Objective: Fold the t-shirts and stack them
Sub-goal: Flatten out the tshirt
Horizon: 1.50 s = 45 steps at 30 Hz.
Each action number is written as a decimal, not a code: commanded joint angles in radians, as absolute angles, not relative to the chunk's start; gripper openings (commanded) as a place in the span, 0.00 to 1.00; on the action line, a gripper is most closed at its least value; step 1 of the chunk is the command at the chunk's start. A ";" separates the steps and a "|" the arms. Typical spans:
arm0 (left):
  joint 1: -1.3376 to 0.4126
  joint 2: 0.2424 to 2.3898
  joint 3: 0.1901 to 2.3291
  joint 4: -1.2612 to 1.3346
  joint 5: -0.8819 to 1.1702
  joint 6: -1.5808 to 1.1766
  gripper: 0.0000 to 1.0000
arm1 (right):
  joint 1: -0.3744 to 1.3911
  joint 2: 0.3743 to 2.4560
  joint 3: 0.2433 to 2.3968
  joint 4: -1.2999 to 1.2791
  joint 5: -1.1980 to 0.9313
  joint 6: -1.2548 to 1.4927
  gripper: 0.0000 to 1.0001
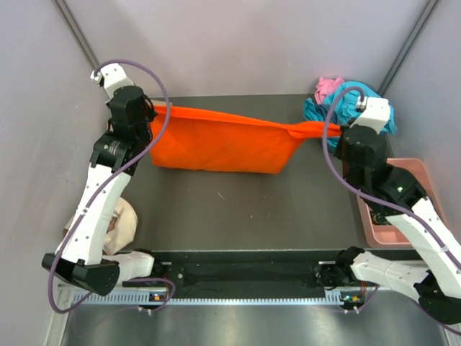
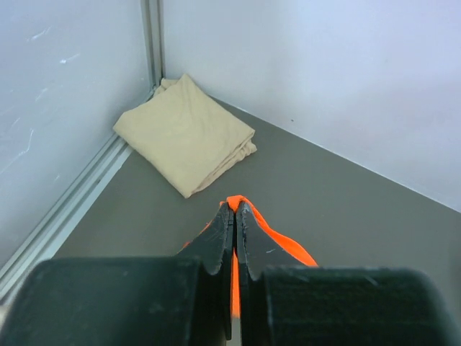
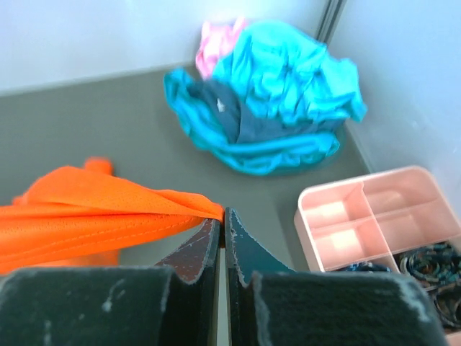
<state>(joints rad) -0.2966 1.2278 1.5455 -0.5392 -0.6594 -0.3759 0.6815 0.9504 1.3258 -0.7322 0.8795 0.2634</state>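
Left tool (image 2: 235,208) tight on orange t-shirt (image 1: 216,148)

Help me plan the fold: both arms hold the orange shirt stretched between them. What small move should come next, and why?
Probably lower the left gripper and right gripper together to lay the orange t-shirt flat on the table. Each gripper is shut on one end, and the cloth is spread wide between them.

Open table (image 1: 238,216) before orange t-shirt (image 1: 216,148); teal t-shirts (image 1: 337,101), tray (image 1: 369,225) crowd right.
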 commanded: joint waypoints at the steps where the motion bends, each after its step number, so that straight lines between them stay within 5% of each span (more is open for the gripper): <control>1: -0.272 1.245 1.661 -0.538 -0.675 -0.304 0.00 | 0.635 0.922 1.428 -0.637 0.994 0.189 0.00; 13: -0.262 1.315 1.930 -0.578 -0.627 -0.224 0.00 | 0.635 0.917 1.529 -0.571 0.858 0.141 0.00; 26: -0.262 1.413 2.003 -0.629 -0.335 -0.247 0.00 | 0.635 0.974 1.598 -0.522 0.181 0.209 0.00; 36: -0.262 1.390 2.091 -0.702 -0.334 -0.232 0.00 | 0.634 0.947 1.687 -0.558 0.244 0.166 0.00; 45: -0.262 1.194 1.904 -0.811 -0.282 -0.230 0.00 | 0.635 0.859 1.654 -0.761 0.290 0.183 0.00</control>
